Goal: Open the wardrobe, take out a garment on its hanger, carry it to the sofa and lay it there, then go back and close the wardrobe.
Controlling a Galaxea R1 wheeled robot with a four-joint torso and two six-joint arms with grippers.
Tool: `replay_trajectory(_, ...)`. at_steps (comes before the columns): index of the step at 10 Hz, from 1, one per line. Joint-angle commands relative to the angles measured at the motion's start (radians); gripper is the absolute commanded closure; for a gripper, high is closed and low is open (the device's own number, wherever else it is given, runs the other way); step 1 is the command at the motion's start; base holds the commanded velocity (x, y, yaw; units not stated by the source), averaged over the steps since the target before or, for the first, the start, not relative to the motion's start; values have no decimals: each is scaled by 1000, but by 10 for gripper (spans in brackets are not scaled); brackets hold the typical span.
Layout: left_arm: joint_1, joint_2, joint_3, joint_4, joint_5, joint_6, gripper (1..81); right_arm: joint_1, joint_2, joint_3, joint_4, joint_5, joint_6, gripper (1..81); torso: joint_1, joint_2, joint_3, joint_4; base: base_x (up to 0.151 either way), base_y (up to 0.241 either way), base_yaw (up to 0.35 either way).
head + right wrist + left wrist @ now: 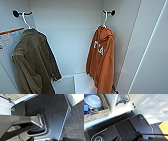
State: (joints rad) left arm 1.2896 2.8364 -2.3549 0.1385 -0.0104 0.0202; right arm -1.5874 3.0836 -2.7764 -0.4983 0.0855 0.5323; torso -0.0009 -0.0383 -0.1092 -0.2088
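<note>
The wardrobe stands open in front of me in the head view, and I look into its white inside. The garment, an orange hooded sweatshirt with white lettering on the chest, hangs at the right. Its thin white hanger hooks over a dark peg on the right inner wall. The sweatshirt hangs straight down and nothing touches it.
An olive-green fleece jacket hangs on a like white hanger at the left wall. A white box sits low between the two garments. The open right door stands at the right. The left wrist view shows a white bowl in a chipboard crate.
</note>
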Motion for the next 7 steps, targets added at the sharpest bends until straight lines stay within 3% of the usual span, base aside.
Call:
replay_trajectory(1, -221, -133, 230, 0, 127, -14, 10, 37, 5, 5, -9, -46, -2, 10, 1, 0, 0, 0, 0, 0, 0)
replay_trajectory(4, -345, -138, 249, -17, 162, -42, 10, 37, 5, 5, -9, -47, -2, 10, 1, 0, 0, 0, 0, 0, 0)
replay_trajectory(7, -472, -184, 350, -45, 214, -75, 10, 42, 3, 5, -8, -49, -2, 10, 1, 0, 0, 0, 0, 0, 0)
